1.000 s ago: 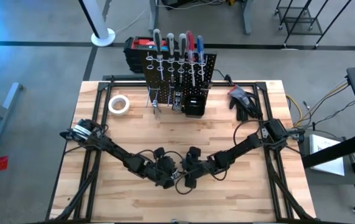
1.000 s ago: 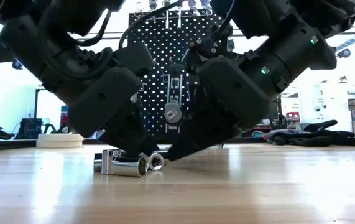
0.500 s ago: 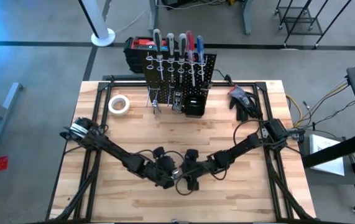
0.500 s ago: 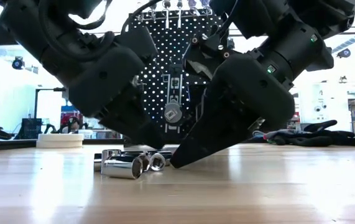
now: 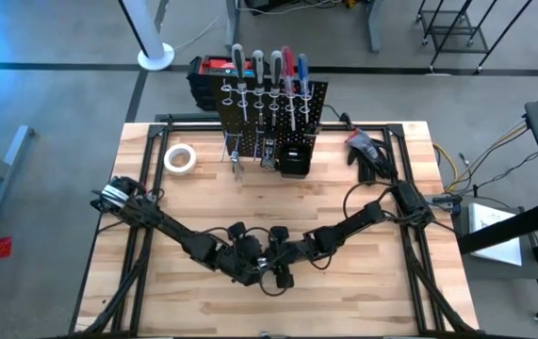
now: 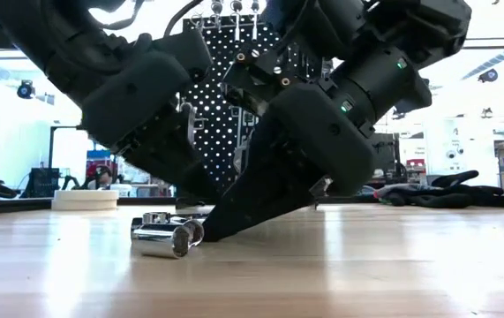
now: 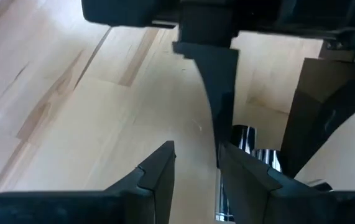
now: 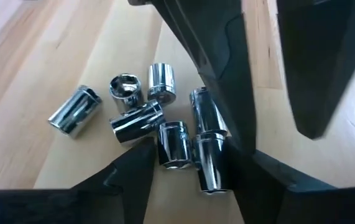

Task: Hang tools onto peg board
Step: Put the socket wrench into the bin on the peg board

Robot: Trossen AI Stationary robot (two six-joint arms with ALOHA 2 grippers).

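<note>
My left gripper [image 5: 254, 271] and right gripper [image 5: 276, 275] meet low in the frame's centre, both with fingers apart, over a heap of sockets [image 8: 165, 134] on the table [image 5: 363, 301]; the peg board [image 5: 270, 113] stands at top centre

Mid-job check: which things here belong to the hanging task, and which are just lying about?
Job:
- sockets beside both claws
- peg board
- hung screwdrivers
- left claw
- right claw

Lying about:
- white tape roll
- black gloves
- black-and-red case

Glossy chromed metal sockets [image 8: 165, 134], smooth pale wood table [image 5: 344, 301], matt black perforated peg board [image 5: 311, 104]
</note>
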